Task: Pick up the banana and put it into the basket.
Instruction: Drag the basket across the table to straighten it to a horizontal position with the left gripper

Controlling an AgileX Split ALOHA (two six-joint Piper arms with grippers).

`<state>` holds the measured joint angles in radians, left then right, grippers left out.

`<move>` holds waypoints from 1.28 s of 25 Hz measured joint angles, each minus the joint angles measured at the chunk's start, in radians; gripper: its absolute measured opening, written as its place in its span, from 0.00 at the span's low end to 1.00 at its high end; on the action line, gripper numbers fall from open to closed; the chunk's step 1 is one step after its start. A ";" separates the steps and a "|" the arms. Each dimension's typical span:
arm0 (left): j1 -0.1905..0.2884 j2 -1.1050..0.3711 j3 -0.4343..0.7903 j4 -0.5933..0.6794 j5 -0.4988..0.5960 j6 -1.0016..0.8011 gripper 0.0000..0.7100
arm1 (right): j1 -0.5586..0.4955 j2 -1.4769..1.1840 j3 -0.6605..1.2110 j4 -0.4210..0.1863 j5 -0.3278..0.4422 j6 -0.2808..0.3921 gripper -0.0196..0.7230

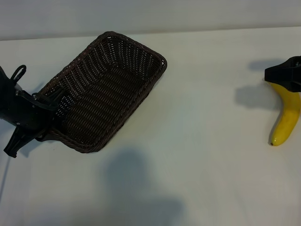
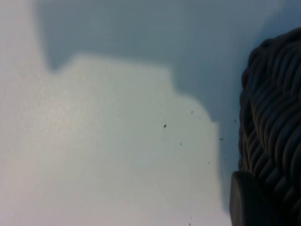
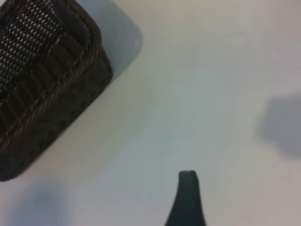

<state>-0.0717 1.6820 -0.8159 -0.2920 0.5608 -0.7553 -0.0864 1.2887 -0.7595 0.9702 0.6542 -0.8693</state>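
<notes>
The dark-brown wicker basket lies slanted on the white table, left of centre. My left gripper is at its near left corner, right against the braided rim; I cannot make out whether it holds the rim. The yellow banana lies at the far right edge of the exterior view, curved, dark tip toward the front. My right gripper hangs open over the banana's upper end and covers it. In the right wrist view one finger stands over bare table with the basket farther off; no banana shows there.
White table runs between basket and banana, with soft shadows on it near the front. A pale wall closes off the back. The left arm's body fills the left edge beside the basket.
</notes>
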 joint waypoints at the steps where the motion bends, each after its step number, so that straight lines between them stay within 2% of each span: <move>1: 0.000 -0.001 0.000 0.000 0.000 0.006 0.23 | 0.000 0.000 0.000 0.000 0.000 0.000 0.83; 9: 0.000 -0.001 -0.043 -0.012 0.023 0.085 0.23 | 0.000 0.000 0.000 0.000 0.000 0.000 0.83; 23: 0.000 0.006 -0.356 -0.034 0.245 0.476 0.23 | 0.000 0.000 0.000 0.000 0.000 0.000 0.83; 26: 0.000 0.020 -0.449 -0.034 0.312 0.568 0.23 | 0.000 0.000 0.000 0.000 0.000 0.000 0.83; 32: 0.000 0.105 -0.661 -0.032 0.555 0.728 0.23 | 0.000 0.000 0.000 0.000 0.000 0.000 0.83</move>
<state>-0.0717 1.7869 -1.4770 -0.3236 1.1159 -0.0276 -0.0864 1.2887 -0.7595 0.9702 0.6542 -0.8693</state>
